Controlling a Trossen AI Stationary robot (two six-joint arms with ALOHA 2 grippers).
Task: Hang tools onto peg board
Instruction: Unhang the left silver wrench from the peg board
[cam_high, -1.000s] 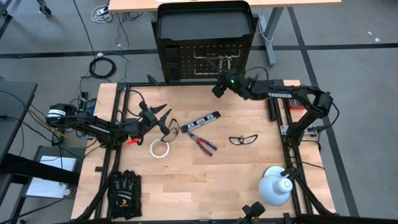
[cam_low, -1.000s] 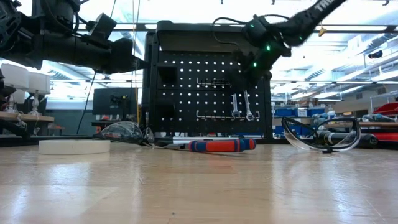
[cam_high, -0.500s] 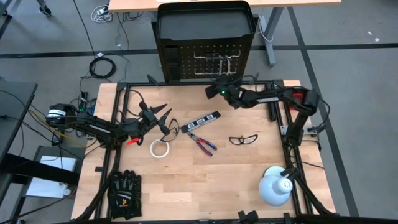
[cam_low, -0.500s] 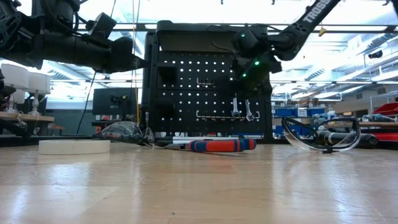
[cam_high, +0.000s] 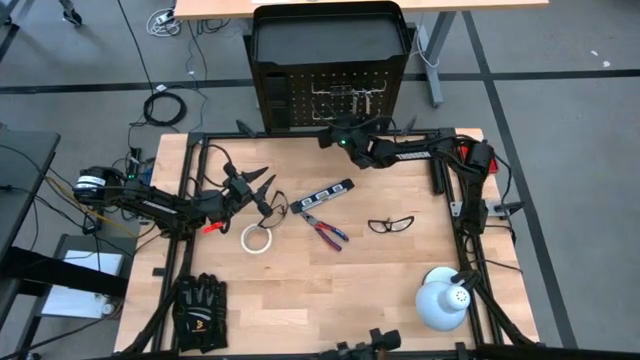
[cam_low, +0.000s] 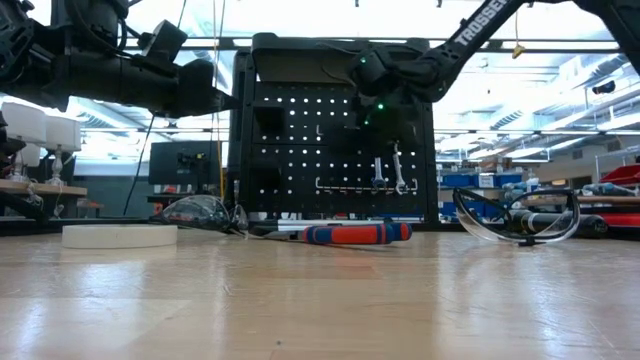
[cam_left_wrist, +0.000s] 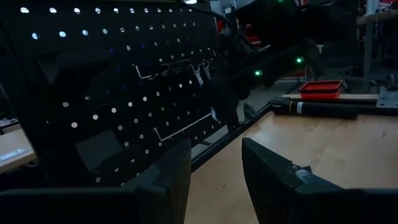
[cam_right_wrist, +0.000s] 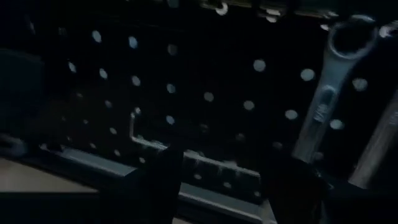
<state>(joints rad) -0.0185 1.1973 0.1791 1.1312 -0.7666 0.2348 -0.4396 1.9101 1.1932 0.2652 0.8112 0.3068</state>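
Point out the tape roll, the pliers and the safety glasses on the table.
white tape roll (cam_high: 258, 238), high view, on its ring's near rim.
red-handled pliers (cam_high: 326, 230), high view, on the handles near the pivot.
black-framed glasses (cam_high: 391, 225), high view, on the front frame.

- The upright black perforated metal peg board (cam_high: 330, 100) stands at the back edge of the pale wooden surface (cam_high: 340, 290).
- 2 silver wrenches (cam_low: 387, 168) hang on it.
- The white tape roll (cam_high: 258, 239) lies left of the red-handled pliers (cam_high: 323, 226); the black-framed glasses (cam_high: 391, 224) lie to their right.
- The dark slim level bar (cam_high: 322, 194) lies behind the pliers.

white "trossen" lettering on right arm (cam_low: 476, 22), nothing else legible
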